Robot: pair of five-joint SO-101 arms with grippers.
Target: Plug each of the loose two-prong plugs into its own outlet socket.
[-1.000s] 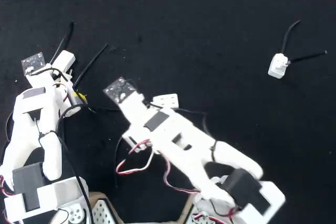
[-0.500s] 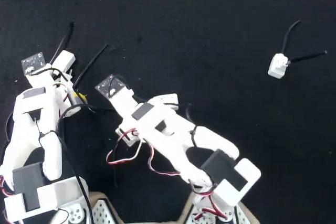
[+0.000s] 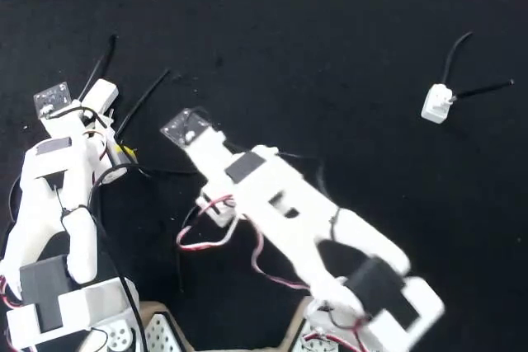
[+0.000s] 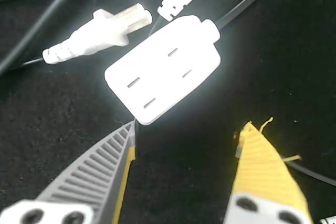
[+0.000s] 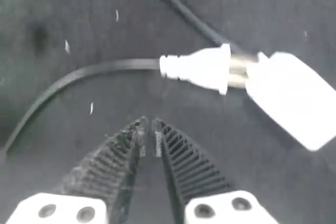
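Overhead on table (image 3: 330, 55); wrist cameras close

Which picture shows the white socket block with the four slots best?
The left wrist view: the socket block is close, its four empty slots facing the camera. In the high view it is probably the small white lump by the left arm's tip. The right wrist view looks at a plug.

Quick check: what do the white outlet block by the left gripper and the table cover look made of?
Outlet block: smooth glossy white plastic, probably hard moulded; it glares under the light and its slots are crisp-edged. Table cover: matte black cloth, perhaps felt; no shine, and pale lint specks cling to it.
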